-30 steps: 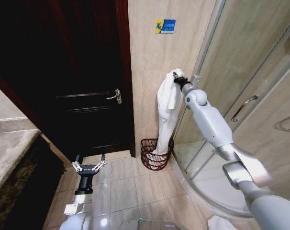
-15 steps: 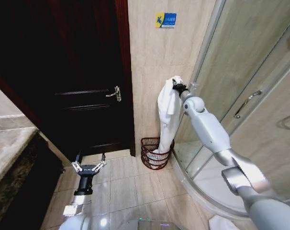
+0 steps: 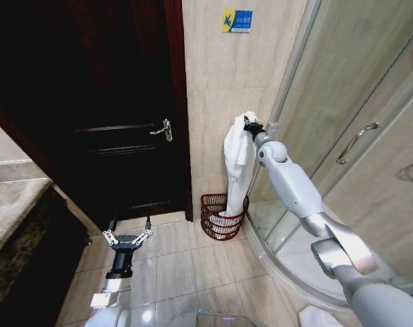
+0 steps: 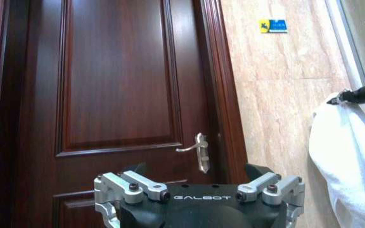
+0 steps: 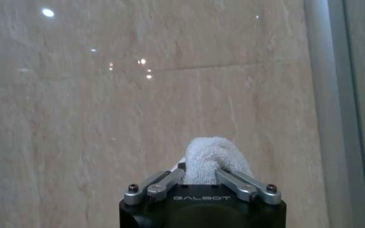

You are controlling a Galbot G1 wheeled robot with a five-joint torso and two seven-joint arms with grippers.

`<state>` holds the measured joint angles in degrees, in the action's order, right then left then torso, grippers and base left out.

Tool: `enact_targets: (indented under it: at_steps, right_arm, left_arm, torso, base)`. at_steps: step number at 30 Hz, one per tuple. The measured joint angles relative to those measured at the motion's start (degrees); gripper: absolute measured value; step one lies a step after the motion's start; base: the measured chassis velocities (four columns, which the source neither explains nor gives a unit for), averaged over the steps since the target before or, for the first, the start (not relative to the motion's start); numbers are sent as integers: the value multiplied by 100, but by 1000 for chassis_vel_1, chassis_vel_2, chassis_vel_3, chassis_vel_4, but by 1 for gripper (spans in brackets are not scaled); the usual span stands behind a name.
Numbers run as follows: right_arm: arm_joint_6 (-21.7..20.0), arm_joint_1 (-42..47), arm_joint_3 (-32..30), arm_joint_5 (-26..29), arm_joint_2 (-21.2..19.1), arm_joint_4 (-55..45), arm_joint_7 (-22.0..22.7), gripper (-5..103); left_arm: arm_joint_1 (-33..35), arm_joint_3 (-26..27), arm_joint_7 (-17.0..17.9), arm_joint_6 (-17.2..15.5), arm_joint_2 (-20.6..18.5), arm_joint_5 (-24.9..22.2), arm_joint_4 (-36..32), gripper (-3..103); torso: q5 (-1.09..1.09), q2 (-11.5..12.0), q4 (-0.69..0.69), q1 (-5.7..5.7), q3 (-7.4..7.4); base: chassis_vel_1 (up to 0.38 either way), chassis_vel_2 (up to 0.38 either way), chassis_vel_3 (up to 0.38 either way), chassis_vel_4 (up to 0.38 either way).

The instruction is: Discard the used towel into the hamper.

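Note:
A white towel (image 3: 238,163) hangs from my right gripper (image 3: 248,125), which is shut on its top fold high against the beige wall. Its lower end dips into the hamper (image 3: 221,217), a small dark reddish-brown wire basket on the floor by the wall. In the right wrist view the towel (image 5: 211,159) bulges between the closed fingers (image 5: 162,183). The left wrist view shows the towel (image 4: 350,161) off to one side. My left gripper (image 3: 127,237) is parked low over the floor tiles, open, holding nothing.
A dark wooden door (image 3: 111,116) with a metal handle (image 3: 165,129) stands left of the hamper. A curved glass shower enclosure (image 3: 343,129) lies right behind my right arm. A stone counter (image 3: 9,211) borders the left. Tiled floor (image 3: 186,266) lies in front.
My right gripper has lowered with the towel, so more of its lower end has sunk into the hamper. The left arm has stayed put.

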<state>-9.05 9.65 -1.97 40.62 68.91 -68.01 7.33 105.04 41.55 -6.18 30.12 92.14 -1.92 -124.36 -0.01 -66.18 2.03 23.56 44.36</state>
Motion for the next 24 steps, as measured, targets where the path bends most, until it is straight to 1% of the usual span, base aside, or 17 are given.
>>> enact_targets:
  at_steps: [3, 5, 6, 9, 12, 17, 24]
  right_arm:
    - [47, 59, -38, -59, 0, 85, -32, 6]
    - [63, 67, -41, -71, 2, 104, -34, 6]
    - [114, 81, -47, -111, 18, 160, -49, 6]
    - [149, 83, -52, -144, 42, 207, -79, 6]
    - [192, 91, -74, -184, 111, 256, -114, 6]
    - [236, 126, -119, -251, 177, 341, -165, 6]
    - [350, 233, -224, -467, 238, 539, -253, 6]
  left_arm:
    - [8, 4, -1, 20, 0, -8, 16, 100]
    - [10, 3, -1, 25, 0, -8, 25, 100]
    - [17, 0, -3, 39, 0, -7, 48, 100]
    - [22, -13, -11, 50, 0, -1, 63, 100]
    - [24, -20, -24, 73, 0, 6, 71, 100]
    - [52, -17, -24, 92, 0, 1, 67, 100]
    - [83, -7, -24, 109, 0, 20, 31, 100]
  torso:
    - [1, 120, -1, -53, -67]
    - [1, 140, -1, -62, -78]
    - [1, 199, -2, -88, -110]
    - [1, 257, -1, -114, -142]
    - [0, 376, 0, -169, -206]
    - [0, 483, 0, -218, -265]
    - [1, 708, -1, -317, -390]
  base:
    - [0, 0, 0, 0]
    - [0, 0, 0, 0]
    - [0, 0, 0, 0]
    - [0, 0, 0, 0]
    - [0, 0, 0, 0]
    - [0, 0, 0, 0]
    - [0, 0, 0, 0]
